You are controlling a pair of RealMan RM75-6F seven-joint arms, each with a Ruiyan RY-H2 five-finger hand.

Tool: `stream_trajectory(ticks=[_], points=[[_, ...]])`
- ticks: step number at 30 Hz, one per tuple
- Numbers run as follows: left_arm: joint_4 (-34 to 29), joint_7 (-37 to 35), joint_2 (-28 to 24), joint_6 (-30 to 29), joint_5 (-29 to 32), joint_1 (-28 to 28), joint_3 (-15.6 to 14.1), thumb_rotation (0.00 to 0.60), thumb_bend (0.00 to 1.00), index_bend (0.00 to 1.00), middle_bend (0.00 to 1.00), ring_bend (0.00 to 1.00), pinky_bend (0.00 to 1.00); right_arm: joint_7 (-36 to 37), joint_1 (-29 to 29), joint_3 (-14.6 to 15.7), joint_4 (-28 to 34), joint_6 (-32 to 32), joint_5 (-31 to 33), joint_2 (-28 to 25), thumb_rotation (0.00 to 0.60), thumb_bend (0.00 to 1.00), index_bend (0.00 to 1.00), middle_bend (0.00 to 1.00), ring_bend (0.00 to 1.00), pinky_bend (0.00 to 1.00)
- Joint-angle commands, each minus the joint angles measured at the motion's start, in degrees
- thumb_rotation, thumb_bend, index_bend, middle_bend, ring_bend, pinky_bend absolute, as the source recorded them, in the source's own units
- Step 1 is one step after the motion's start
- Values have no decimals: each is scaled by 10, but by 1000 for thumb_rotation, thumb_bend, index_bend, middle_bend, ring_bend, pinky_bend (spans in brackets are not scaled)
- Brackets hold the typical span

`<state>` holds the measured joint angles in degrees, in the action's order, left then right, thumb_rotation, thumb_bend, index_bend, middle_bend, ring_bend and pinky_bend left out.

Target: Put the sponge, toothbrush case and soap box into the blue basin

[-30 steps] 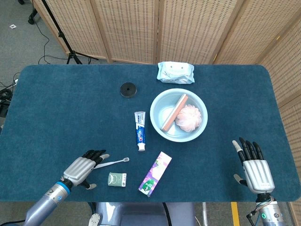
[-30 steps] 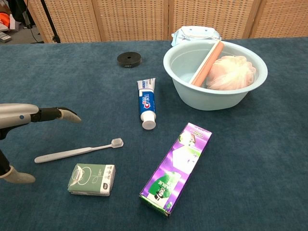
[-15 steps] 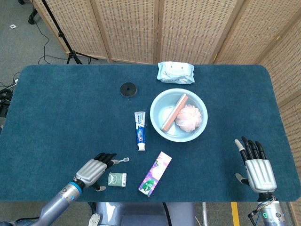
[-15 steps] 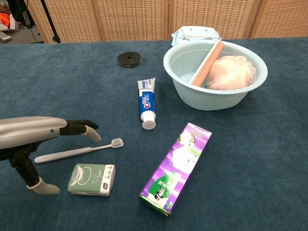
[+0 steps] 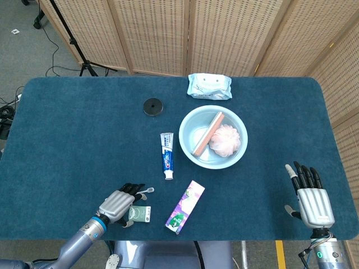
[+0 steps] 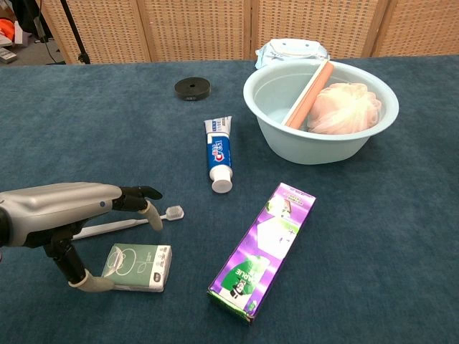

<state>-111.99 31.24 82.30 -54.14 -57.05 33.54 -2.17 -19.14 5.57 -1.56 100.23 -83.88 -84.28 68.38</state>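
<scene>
The light blue basin holds a pink mesh sponge and an orange toothbrush case. A small green soap box lies flat near the table's front edge. My left hand hovers open right over the box's left end, thumb low beside it, fingers spread above the white toothbrush. Far off at the front right, my right hand hovers open, fingers straight, holding nothing.
A toothpaste tube lies left of the basin. A purple carton lies right of the soap box. A black disc and a wipes pack sit at the back.
My left hand has slid right along the front edge, from left of the toothbrush to over the soap box. The right hand has shifted slightly to the right.
</scene>
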Motion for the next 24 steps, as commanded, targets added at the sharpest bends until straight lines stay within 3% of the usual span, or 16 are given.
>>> stream_trajectory(ticks=[1, 12, 19, 24], points=[[7, 12, 18, -11, 10, 3, -2, 600, 218, 278, 0, 0, 40, 1, 0, -2, 1, 2, 4, -2, 600, 105, 0, 0, 0, 19], [20, 51, 66, -34, 42, 15, -9, 600, 230, 299, 0, 0, 40, 11, -2, -7, 3, 5, 11, -9, 600, 105, 0, 0, 0, 19], [21, 65, 83, -55, 47, 17, -12, 600, 309, 459, 7, 0, 40, 16, -2, -8, 5, 7, 14, -13, 600, 105, 0, 0, 0, 20], [27, 71, 94, -84, 34, 10, -13, 600, 360, 580, 87, 7, 47, 17, -3, -9, 5, 7, 14, -15, 600, 105, 0, 0, 0, 19]])
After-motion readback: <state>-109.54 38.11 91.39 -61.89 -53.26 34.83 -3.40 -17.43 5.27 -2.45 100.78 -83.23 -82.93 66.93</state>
